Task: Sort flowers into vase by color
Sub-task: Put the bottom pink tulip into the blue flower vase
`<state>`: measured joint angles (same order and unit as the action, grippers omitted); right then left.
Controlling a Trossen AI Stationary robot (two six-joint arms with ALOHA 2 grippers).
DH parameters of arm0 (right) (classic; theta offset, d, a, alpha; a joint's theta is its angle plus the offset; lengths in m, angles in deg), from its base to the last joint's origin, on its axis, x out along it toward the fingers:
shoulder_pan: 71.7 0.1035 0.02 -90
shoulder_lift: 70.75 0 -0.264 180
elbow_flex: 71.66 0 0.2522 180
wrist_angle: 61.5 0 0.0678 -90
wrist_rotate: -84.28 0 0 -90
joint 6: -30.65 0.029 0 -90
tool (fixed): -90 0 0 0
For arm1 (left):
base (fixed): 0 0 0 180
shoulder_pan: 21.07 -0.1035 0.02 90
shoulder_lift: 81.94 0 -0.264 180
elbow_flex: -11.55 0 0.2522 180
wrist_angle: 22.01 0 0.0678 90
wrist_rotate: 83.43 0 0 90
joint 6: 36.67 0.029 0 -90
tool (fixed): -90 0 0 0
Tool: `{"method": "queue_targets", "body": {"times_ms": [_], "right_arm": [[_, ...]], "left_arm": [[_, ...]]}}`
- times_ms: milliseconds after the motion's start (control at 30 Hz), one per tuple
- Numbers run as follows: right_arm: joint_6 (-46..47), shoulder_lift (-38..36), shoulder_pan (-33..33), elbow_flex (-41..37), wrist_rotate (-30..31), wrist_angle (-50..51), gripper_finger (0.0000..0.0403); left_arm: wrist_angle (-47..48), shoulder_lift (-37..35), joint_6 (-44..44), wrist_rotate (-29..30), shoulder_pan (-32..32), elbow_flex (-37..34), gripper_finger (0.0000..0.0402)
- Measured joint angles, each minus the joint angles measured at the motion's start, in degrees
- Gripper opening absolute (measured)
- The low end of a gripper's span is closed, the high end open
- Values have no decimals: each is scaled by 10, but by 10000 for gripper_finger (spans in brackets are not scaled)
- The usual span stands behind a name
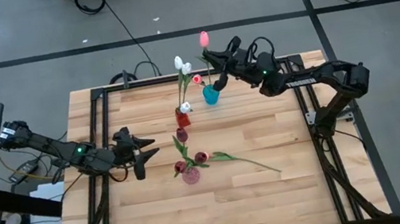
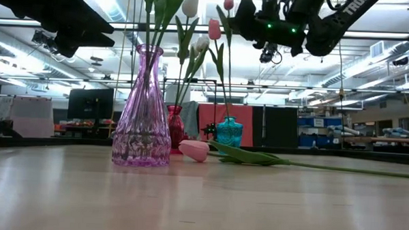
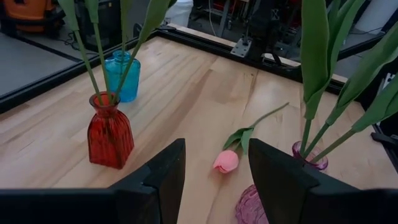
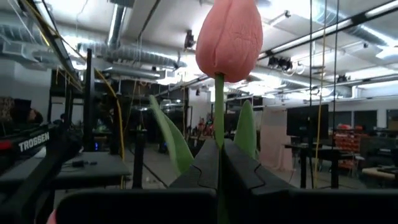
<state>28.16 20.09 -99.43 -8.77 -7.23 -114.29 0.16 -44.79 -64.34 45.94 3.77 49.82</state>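
My right gripper (image 1: pixel 218 62) is above the blue vase (image 1: pixel 211 94) at the far side, shut on a pink tulip (image 4: pixel 229 37). The blue vase also holds another pink tulip (image 1: pixel 197 80). White tulips (image 1: pixel 182 66) stand in the red vase (image 1: pixel 183 118). Maroon tulips (image 1: pixel 182 134) stand in the pink glass vase (image 1: pixel 191 176). One more pink tulip (image 3: pixel 226 162) lies flat on the table beside the pink vase, and its stem (image 1: pixel 252 162) runs toward the right. My left gripper (image 1: pixel 149 146) is open and empty, left of the pink vase. My right gripper pinches the pink tulip's stem (image 4: pixel 219 127) between its two fingers, a little below the head. The fingers lie across the stem. The tulip stands upright with its head (image 2: pixel 228 1) above the fingers and its stem running down toward the blue vase (image 2: pixel 228 131). I cannot tell whether the lower end is inside the vase.
The three vases stand close together in the table's middle and far middle. Bare wood (image 1: pixel 224 213) spreads toward the near edge. A black frame (image 1: pixel 100 144) runs along the table's left and right sides.
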Motion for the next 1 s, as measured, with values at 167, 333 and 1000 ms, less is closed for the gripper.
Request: {"method": "queue_targets", "body": {"times_ms": [167, 333, 1000], "right_arm": [[-6, 0, -4, -30, 16, -45, 13], [-7, 0, -4, -43, 15, -62, 13], [4, 53, 6, -32, 14, -128, 13]], "left_arm": [[-3, 0, 0, 5, -1, 0, 182], [-14, 0, 0, 18, -1, 0, 182], [-13, 0, 2, 30, -2, 0, 182]]}}
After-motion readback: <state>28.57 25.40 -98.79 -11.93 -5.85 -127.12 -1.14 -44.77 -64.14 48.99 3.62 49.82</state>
